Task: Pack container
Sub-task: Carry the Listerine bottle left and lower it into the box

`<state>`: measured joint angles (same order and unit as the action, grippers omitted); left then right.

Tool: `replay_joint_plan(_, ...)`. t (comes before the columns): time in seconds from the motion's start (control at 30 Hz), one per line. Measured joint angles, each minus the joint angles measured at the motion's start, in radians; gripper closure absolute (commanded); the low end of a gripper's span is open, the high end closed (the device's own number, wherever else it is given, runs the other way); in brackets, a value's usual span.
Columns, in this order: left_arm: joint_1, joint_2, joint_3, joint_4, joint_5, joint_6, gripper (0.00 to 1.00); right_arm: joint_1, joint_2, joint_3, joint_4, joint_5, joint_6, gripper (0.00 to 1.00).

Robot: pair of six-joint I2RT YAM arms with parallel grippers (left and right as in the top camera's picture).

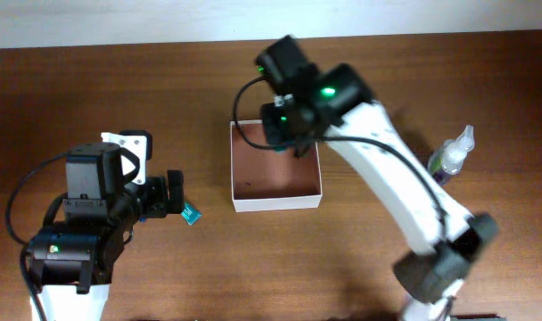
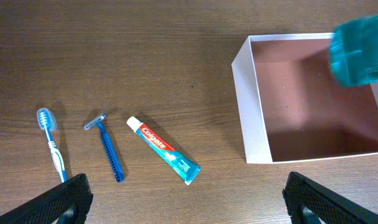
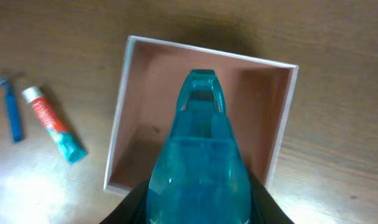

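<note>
Dark brown wood grain covers the worktop (image 1: 119,89), with a pale wall running behind its far edge. Midway along, toward that far edge, sits the container (image 1: 271,183), a square, shallow box with thin white walls and a matt reddish-brown floor, bare inside. The right tool (image 1: 293,134) hangs over the box's far half, pinching a teal bottle (image 3: 198,162) of smooth, translucent plastic with a rounded body and a squared cap; it does not touch the floor yet. The left tool (image 2: 198,208) is spread wide and empty near the left edge, above a toothbrush (image 2: 52,143), a blue razor (image 2: 107,149) and a toothpaste tube (image 2: 164,149), a soft, flattened tube, all lying apart from one another. A clear spray bottle (image 1: 454,153) stands near the right edge. The risks, as I judge them: the slick bottle may slip in the grip, or, let go too high, bounce and roll against the walls; those walls look light, so a low pass could catch the rim and shove or tip the box.
</note>
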<state>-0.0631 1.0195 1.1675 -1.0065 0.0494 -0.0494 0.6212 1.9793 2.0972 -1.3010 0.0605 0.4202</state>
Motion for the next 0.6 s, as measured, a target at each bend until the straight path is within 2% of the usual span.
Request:
replay_joint_plan(0.23, 0.0, 0.0, 0.0, 0.0, 0.0, 0.0, 0.01, 0.052, 0.204, -0.002, 0.039, 0.01, 0.068, 0.96)
replay_joint_plan(0.6, 0.0, 0.029, 0.0, -0.016, 0.0, 0.0, 0.01, 0.061, 0.239, -0.002, 0.16, 0.01, 0.08, 0.96)
